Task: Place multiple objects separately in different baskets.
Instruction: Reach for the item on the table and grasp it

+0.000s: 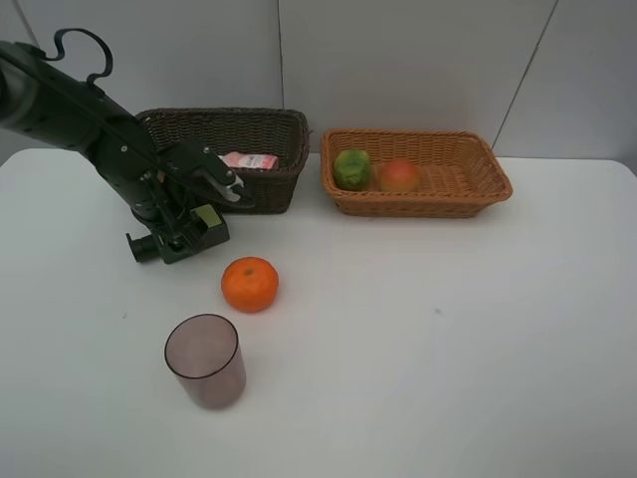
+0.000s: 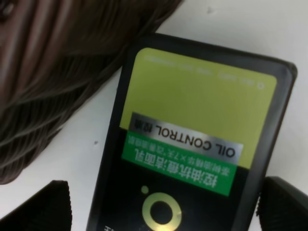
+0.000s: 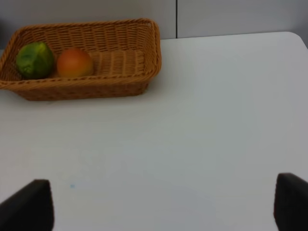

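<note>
Left gripper (image 2: 166,207): open wide; one finger each side of the dark green pump bottle (image 2: 192,125), a gap showing on one side
Dark green pump bottle: lying on the tabletop (image 1: 448,329) between the left gripper's fingers; just beside the dark brown basket (image 1: 199,124)
Small pink bottle (image 1: 249,160): in the dark brown basket, just past the left gripper
Orange (image 1: 250,284): near the left gripper; mauve cup (image 1: 206,360) farther off, upright
Right gripper (image 3: 163,207): open, holding nothing
Light basket (image 1: 428,206): well ahead of the right gripper; holds the green fruit (image 1: 351,168) and red-yellow fruit (image 1: 399,175), side by side
</note>
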Controlling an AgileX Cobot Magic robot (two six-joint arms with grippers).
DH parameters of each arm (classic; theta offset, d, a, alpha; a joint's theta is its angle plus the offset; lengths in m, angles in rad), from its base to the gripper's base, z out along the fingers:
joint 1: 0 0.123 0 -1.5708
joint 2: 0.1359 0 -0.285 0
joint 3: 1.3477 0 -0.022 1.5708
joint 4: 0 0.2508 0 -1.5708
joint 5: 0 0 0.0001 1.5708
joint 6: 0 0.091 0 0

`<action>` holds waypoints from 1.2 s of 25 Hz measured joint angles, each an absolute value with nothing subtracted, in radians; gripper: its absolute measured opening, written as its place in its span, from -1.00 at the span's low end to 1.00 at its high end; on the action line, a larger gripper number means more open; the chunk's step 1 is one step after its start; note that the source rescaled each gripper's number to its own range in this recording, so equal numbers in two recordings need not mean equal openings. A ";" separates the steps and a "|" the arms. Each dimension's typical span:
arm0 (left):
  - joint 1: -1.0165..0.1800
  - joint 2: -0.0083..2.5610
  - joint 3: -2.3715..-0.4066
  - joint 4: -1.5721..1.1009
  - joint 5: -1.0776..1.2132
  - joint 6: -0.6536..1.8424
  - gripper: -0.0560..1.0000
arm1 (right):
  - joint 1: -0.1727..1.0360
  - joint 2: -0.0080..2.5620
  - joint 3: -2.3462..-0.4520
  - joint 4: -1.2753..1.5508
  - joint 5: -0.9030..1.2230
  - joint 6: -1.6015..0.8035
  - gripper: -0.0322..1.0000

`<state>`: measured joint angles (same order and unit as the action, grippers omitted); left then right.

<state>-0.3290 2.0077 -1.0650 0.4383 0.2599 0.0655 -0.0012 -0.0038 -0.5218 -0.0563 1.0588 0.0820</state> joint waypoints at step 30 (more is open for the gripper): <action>-0.325 2.062 -1.065 0.438 0.215 0.009 0.72 | -0.001 -0.004 -0.522 -0.056 1.059 0.082 1.00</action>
